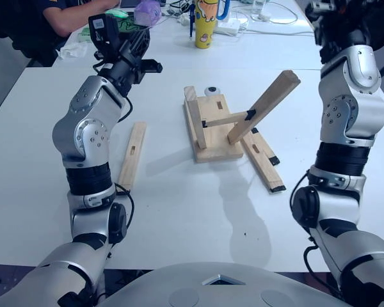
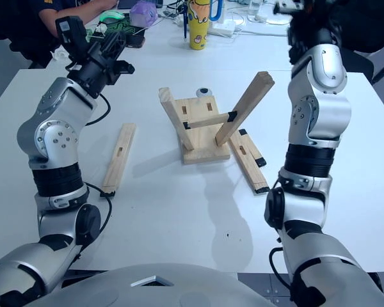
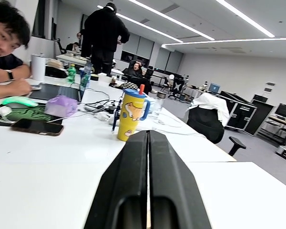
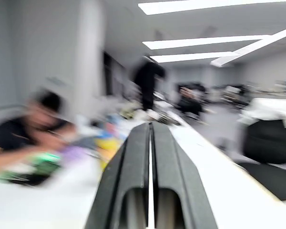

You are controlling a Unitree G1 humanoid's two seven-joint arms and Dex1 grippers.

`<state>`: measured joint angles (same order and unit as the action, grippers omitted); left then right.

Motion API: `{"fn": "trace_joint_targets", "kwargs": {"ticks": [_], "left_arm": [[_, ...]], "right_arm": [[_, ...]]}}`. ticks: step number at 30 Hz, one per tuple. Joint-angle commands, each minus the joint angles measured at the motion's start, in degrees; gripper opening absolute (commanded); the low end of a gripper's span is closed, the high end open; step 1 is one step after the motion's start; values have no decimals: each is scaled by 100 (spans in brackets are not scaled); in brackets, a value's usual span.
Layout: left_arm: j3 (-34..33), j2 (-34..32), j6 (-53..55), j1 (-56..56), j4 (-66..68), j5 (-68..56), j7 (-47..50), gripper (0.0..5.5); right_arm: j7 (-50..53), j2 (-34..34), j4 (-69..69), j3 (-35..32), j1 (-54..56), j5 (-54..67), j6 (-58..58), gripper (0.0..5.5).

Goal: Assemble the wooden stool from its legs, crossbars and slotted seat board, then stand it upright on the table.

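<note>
Assembly: the seat board (image 1: 214,148) lies flat mid-desk. One leg (image 1: 193,115) stands at its left edge, and a crossbar (image 1: 225,119) runs from it to a second leg (image 1: 264,107).
Slant: that second leg leans to the right as it should, with its foot on the board. I cannot tell whether the foot sits in a slot.
Loose parts: a slotted leg (image 1: 132,155) lies on the desk (image 1: 179,217) well left of the board. Two more pieces (image 1: 265,169) lie side by side, just beside the board's right edge.
Left gripper (image 3: 148,133): raised over the far left of the desk, well clear of every part. Its fingers (image 3: 128,171) are pressed together on nothing.
Right gripper (image 4: 150,125): raised high on the right. Its fingers (image 4: 133,162) are also closed and empty.
Step in hand: my read is the stool is roughly half built, and the leaning leg is already at its slant, so the next loose leg can be added.
How to do it well: open the right fingers before descending and take the loose leg near one end. Bring it to the board slowly so the crossbar joint does not get knocked.
Support: press the left fingers down on bare board to keep it from sliding.
Risk: a push high on the leaning leg could lever the crossbar out or topple the standing leg.
Which to take: the loose pieces on the right are the closer ones to pick up.
</note>
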<state>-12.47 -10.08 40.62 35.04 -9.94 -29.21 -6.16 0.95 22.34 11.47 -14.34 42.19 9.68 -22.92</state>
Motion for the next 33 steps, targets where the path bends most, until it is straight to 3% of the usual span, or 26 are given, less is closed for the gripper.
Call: {"fn": "trace_joint_targets", "kwargs": {"ticks": [1,5,7,9,11,15,19,27,33], "left_arm": [[-120,-79,83,-253,-235,10,122,0],[-203,-105,121,-338,-321,-9,188,0],[-226,-100,152,-361,-356,-15,229,0],[-167,-67,190,-389,-413,-8,248,0],[-135,-24,216,-382,-466,-21,269,0],[-196,-8,247,-313,-517,-56,331,0],[-309,-81,213,-394,-485,14,392,0],[-688,-443,-142,-714,-536,469,686,0],[-217,-1450,412,-1693,-936,660,-196,0]], "right_arm": [[-144,239,894,-19,-570,-229,3,4],[-1364,289,943,271,-967,71,66,4],[-3085,298,-429,872,-1599,1024,-305,4],[-4815,742,-2119,1436,-2417,2347,-1033,4],[-5465,977,-3057,1539,-2746,3326,-1631,4],[-5816,960,-3629,1477,-2547,4303,-2198,4],[-5976,1217,-3748,1520,-2538,4133,-2206,4],[-4534,1061,-2074,2259,-1990,1296,-639,4],[-4939,1369,-1450,2703,-1754,270,208,4]]}}
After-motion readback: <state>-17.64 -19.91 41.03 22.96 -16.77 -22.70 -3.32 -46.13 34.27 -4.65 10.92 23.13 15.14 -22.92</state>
